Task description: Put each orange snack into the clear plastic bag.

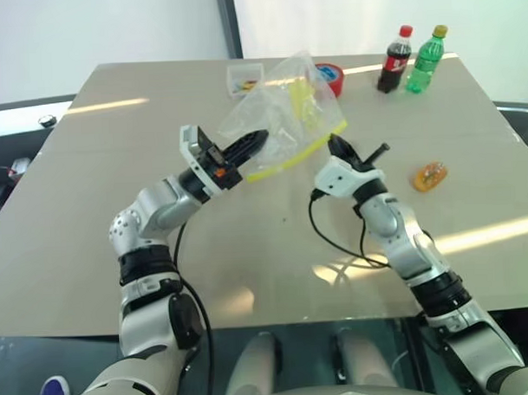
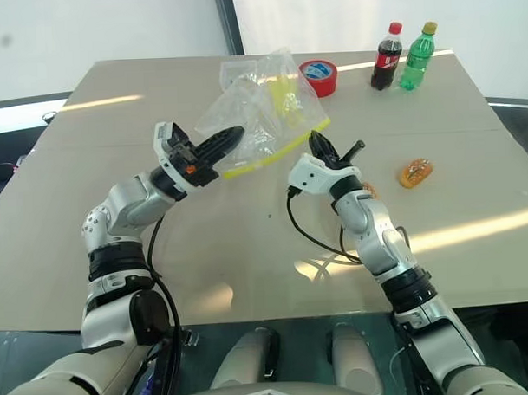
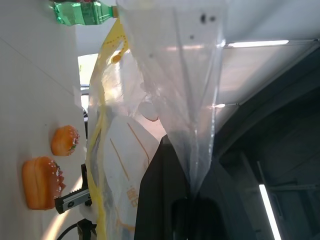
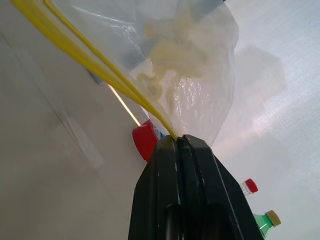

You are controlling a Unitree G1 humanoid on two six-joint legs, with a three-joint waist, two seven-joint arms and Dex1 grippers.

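The clear plastic bag (image 1: 287, 106) hangs above the middle of the table, its yellow strip (image 1: 293, 155) along the lower edge. My left gripper (image 1: 252, 143) is shut on the bag's left side, and the film rises from between its fingers (image 3: 165, 200). My right gripper (image 1: 336, 145) is shut on the right end of the yellow strip (image 4: 150, 107). One orange snack (image 1: 429, 176) lies on the table to the right of my right arm. A second orange snack (image 2: 369, 190) peeks out just behind that arm. Both snacks (image 3: 42, 182) show beyond the bag in the left wrist view.
At the table's far edge stand a red tape roll (image 1: 331, 76), a cola bottle (image 1: 395, 61) and a green bottle (image 1: 426, 62). A small clear box (image 1: 242, 79) sits behind the bag. A black cable (image 1: 335, 247) loops on the table by my right arm.
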